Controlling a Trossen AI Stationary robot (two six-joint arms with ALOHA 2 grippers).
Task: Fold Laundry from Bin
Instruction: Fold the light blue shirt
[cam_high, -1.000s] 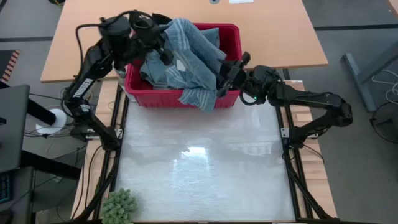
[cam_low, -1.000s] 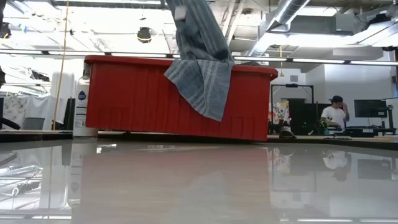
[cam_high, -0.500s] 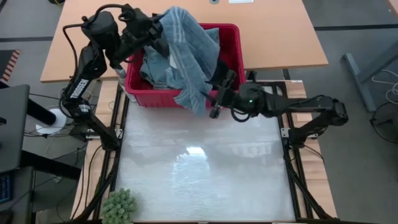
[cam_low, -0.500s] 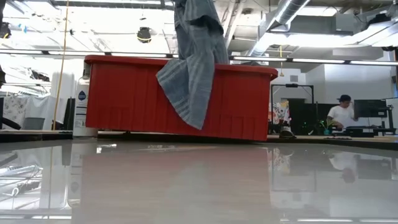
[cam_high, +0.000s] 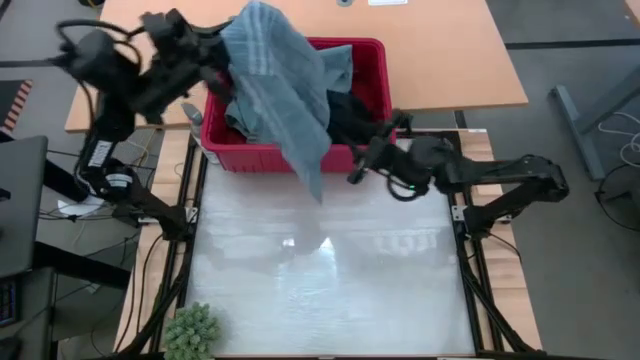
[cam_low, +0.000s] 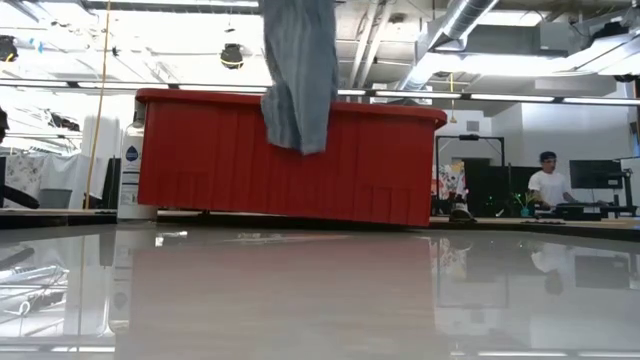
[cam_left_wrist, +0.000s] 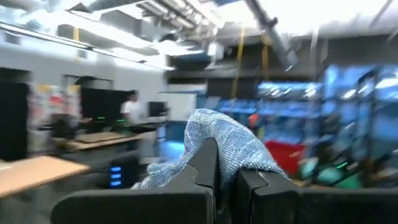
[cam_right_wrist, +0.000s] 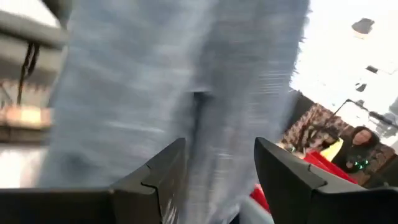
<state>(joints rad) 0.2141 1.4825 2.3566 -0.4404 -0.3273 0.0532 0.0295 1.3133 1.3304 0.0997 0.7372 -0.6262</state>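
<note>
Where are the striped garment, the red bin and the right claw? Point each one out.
Striped garment (cam_high: 280, 90), high view: middle of the hanging cloth.
Red bin (cam_low: 200, 160), low view: its front wall, beside the cloth.
Right claw (cam_high: 368, 160), high view: between its open fingertips, at the bin's front rim.

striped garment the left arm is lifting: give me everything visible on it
The grey-blue striped garment is soft woven cloth with pale stripes. The left gripper, shut on a bunched fold, holds it up above the red bin. It hangs in a long drape narrowing to a point over the bin's front rim; in the low view its tail ends partway down the bin's front wall, clear of the table. The open right gripper faces the hanging cloth without clamping it.
</note>
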